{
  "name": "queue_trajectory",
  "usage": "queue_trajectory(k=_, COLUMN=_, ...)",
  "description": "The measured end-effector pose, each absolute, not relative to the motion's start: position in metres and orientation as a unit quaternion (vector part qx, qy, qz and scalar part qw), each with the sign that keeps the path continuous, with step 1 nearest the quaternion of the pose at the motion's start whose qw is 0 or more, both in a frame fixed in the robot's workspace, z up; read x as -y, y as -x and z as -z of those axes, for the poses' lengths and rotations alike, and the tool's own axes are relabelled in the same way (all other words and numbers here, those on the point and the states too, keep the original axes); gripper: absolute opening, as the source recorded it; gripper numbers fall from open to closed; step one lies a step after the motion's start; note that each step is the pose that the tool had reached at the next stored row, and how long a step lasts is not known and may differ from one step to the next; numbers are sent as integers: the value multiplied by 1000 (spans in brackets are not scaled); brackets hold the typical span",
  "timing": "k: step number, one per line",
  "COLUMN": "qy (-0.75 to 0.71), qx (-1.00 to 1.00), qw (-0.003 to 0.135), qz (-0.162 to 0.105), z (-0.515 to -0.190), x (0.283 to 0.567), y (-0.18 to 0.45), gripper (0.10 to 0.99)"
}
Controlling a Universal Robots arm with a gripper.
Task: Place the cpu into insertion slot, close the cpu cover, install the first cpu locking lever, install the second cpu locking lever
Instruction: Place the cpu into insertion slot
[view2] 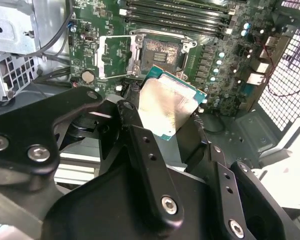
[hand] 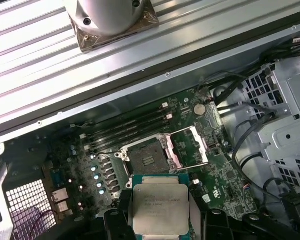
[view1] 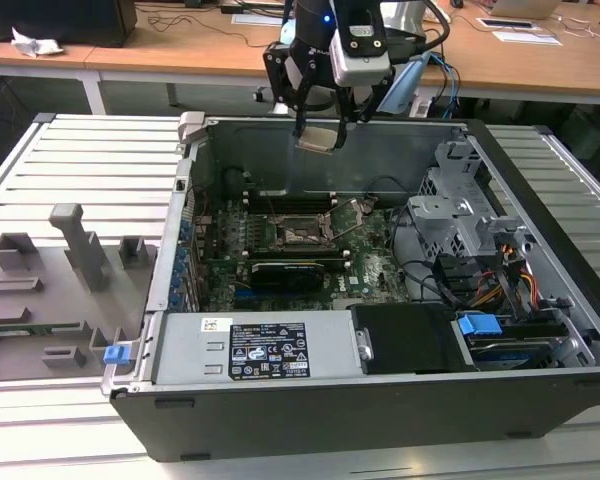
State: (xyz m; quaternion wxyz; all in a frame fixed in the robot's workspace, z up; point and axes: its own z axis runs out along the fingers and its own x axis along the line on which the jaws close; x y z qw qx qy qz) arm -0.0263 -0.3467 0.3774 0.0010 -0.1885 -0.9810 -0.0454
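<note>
The cpu, a small square chip with a silvery top and a green edge, hangs in the air over the motherboard of the open computer case, with my gripper shut on it. In both wrist views the black fingers press on two opposite sides of the cpu. Below it on the green motherboard lies the insertion slot, dark and bare. The cpu cover is swung open beside the slot.
Long black memory slots run along the slot's far side and a black graphics card along its near side. A drive cage with cables fills the case at the exterior view's right. Grey fixtures stand on the slatted table at its left.
</note>
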Motion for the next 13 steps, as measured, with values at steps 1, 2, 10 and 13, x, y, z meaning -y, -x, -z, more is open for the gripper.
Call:
queue_trajectory(k=1, qy=192, qx=980, qw=1, qz=45, z=-377, x=347, y=26, gripper=537)
queue_trajectory(k=2, qy=194, qx=980, qw=1, qz=45, z=-377, x=347, y=26, gripper=537)
queue_trajectory(k=10, qy=221, qx=974, qw=0, qz=45, z=-377, x=347, y=26, gripper=537)
queue_trajectory(k=13, qy=227, qx=973, qw=-1, qz=45, z=-377, x=347, y=26, gripper=537)
